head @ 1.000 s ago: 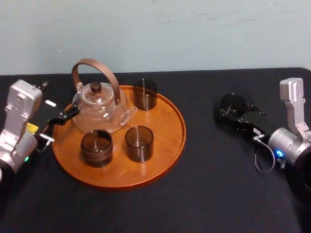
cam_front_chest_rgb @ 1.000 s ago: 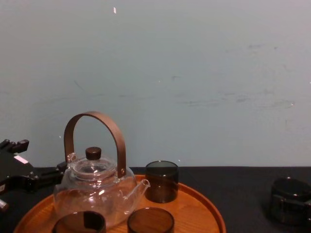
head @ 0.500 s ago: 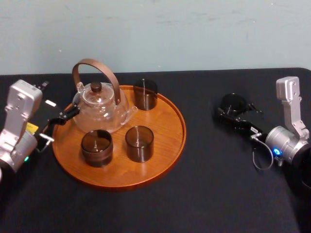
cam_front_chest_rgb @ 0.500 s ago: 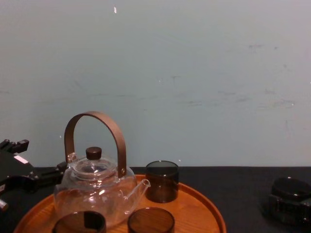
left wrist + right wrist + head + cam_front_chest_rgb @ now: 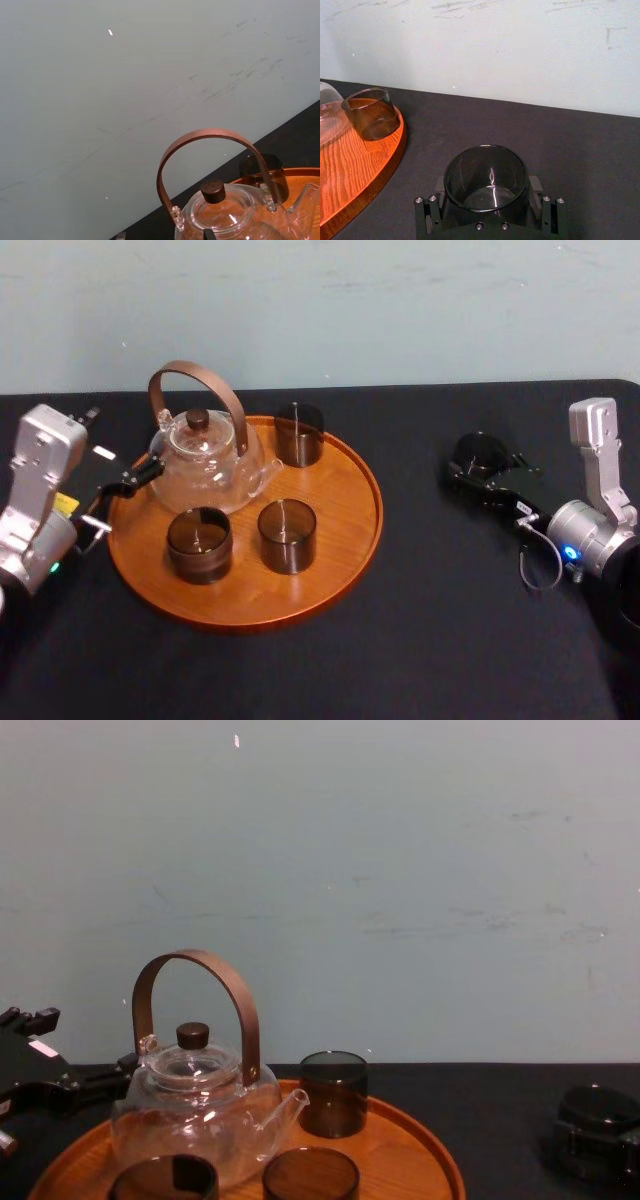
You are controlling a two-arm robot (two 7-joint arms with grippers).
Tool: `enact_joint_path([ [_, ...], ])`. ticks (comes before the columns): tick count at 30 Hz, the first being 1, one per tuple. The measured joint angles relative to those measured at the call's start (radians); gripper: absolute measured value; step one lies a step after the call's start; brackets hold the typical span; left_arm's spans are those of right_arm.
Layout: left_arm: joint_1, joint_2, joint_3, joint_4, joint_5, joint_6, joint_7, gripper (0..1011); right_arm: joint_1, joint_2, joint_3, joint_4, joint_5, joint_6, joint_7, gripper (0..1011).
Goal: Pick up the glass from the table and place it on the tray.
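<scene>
Glass (image 5: 485, 181) on table (image 5: 450, 590) between open fingers of right end effector (image 5: 482, 464); left end effector (image 5: 135, 478) sits beside tray (image 5: 340, 540).

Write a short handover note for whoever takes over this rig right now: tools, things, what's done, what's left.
Right tool sits around the glass, which stands on the table right of the tray.
Left tool idle at the tray's left edge, beside the teapot.
Done: reach to the glass.
Left: lift it, carry it, set it on the tray.
</scene>
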Motion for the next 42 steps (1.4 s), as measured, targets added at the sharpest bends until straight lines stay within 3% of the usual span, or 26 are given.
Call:
enact_joint_path([
  [8, 0.000, 0.000, 0.000, 0.000, 0.000, 0.000, 0.000, 1001, -0.001, 0.001, 0.000, -0.001, 0.000, 0.000, -0.001, 1002],
  [15, 0.000, 0.000, 0.000, 0.000, 0.000, 0.000, 0.000, 1001, -0.001, 0.001, 0.000, -0.002, 0.001, 0.000, -0.001, 927],
  [32, 0.000, 0.000, 0.000, 0.000, 0.000, 0.000, 0.000, 1001, -0.004, 0.003, 0.002, -0.002, 0.011, -0.005, 0.026, 920],
  [42, 0.000, 0.000, 0.000, 0.000, 0.000, 0.000, 0.000, 1001, -0.053, 0.026, -0.008, -0.133, 0.024, 0.030, 0.037, 920],
])
